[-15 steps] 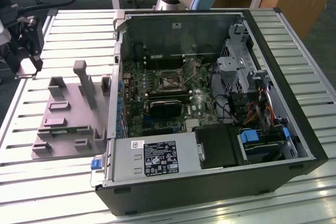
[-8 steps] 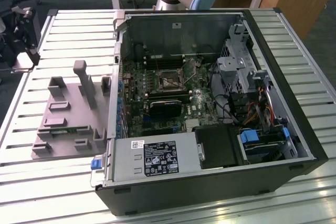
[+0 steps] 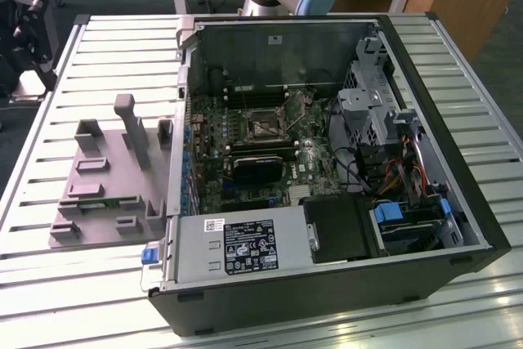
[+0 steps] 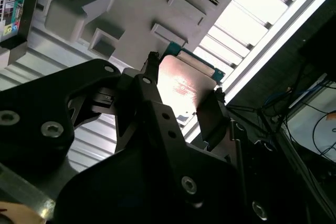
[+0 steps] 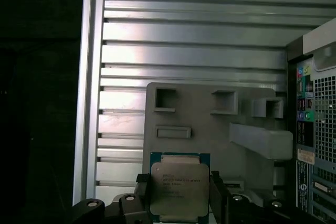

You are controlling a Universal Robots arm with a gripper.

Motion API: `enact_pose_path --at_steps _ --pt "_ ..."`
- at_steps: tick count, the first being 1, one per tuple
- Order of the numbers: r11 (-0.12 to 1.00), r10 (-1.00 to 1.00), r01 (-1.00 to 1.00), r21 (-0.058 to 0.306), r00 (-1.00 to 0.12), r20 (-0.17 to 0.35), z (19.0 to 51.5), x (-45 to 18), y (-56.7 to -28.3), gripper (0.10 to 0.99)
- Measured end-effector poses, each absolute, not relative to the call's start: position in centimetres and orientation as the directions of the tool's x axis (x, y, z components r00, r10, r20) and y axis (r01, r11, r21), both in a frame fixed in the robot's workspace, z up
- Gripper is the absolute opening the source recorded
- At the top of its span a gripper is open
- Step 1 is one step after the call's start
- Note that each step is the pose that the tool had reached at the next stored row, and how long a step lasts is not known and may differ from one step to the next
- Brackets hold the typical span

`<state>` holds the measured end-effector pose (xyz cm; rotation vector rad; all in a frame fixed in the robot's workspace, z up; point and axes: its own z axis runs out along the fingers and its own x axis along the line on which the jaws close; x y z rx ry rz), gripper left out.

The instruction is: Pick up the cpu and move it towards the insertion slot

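Note:
The cpu (image 5: 179,188), a silver square chip on a green rim, sits clamped between two black fingers (image 5: 140,192) of my gripper (image 5: 179,195). In the second wrist view its shiny face (image 4: 181,85) shows between the same fingers, gripper (image 4: 184,92) shut on it. The chip hangs over the edge of the grey fixture plate (image 5: 210,124), clear of its surface. The insertion slot (image 3: 263,124), a silver-framed square socket with a dark centre, lies on the motherboard inside the open computer case (image 3: 327,284), off to the exterior view's right of the fixture plate (image 3: 106,177).
The fixture plate carries raised blocks, a tall post (image 3: 129,124) and a green memory stick (image 3: 102,202). The case wall (image 3: 181,120) stands between plate and motherboard. A black ribbed block (image 3: 260,167) sits just below the socket. The slatted metal table (image 3: 98,46) surrounds everything.

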<state>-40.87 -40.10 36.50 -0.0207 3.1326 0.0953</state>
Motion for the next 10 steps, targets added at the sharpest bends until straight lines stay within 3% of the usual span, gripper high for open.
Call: enact_pose_path --at_steps 10 --pt "0.998 -0.013 -0.013 0.061 -1.0 -0.009 38.8 -40.9 -40.0 0.537"
